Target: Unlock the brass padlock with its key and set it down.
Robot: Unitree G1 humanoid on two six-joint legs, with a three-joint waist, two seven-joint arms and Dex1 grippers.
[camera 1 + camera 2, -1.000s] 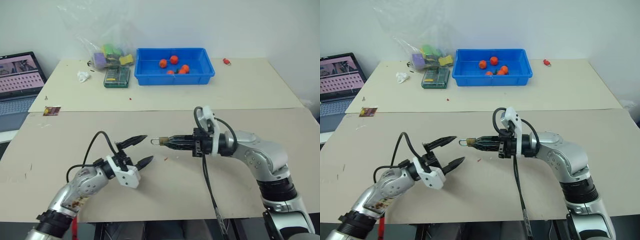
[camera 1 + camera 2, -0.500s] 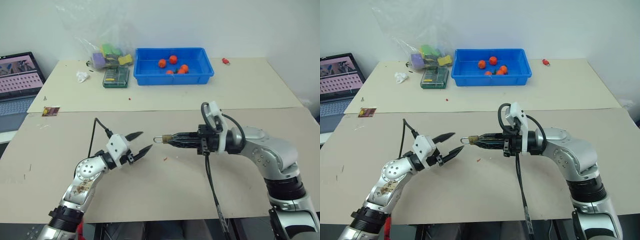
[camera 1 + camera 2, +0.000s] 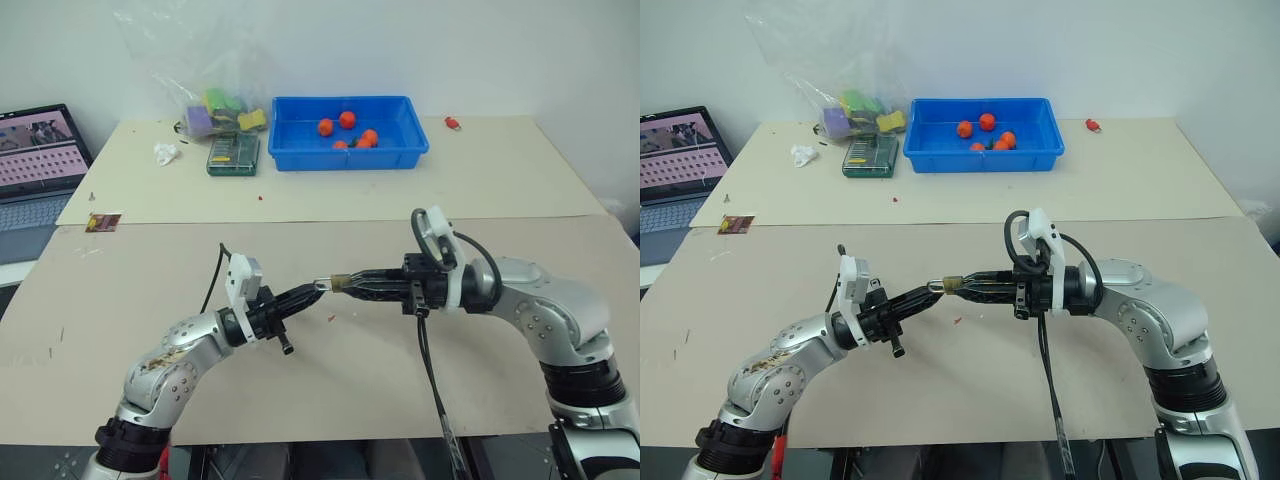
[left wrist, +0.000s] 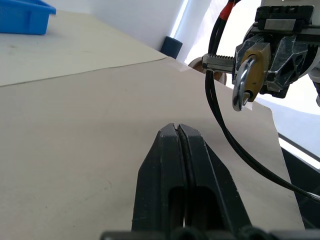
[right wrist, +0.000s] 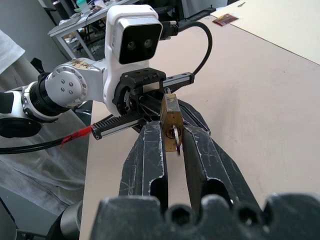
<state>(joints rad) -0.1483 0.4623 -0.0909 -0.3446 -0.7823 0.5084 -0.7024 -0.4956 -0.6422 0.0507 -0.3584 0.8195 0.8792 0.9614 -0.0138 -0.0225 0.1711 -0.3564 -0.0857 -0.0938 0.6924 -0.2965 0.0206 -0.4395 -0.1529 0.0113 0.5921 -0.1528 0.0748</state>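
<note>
The brass padlock [image 3: 340, 281] hangs over the middle of the near table, pinched by its body in my right gripper [image 5: 172, 131], shackle [image 4: 240, 90] pointing toward my left arm. A small silvery piece [image 5: 176, 134] sits at the lock's base; I cannot tell whether it is the key. My left gripper [image 3: 312, 291] is shut with nothing between its fingers [image 4: 165, 150]. Its tips lie level, close to the shackle and slightly to one side of it.
At the back stand a blue bin [image 3: 350, 158] with red and orange balls, a green box [image 3: 233, 153] and a plastic bag [image 3: 205, 100] of items. A laptop [image 3: 35, 160] sits far left. A black cable [image 3: 430, 370] hangs from my right wrist. A red scrap [image 3: 331, 319] lies below the grippers.
My left gripper has gone from wide open to shut, rolled over, and moved right and up until its tips are beside the shackle. The right gripper kept hold of the padlock, nearly still.
</note>
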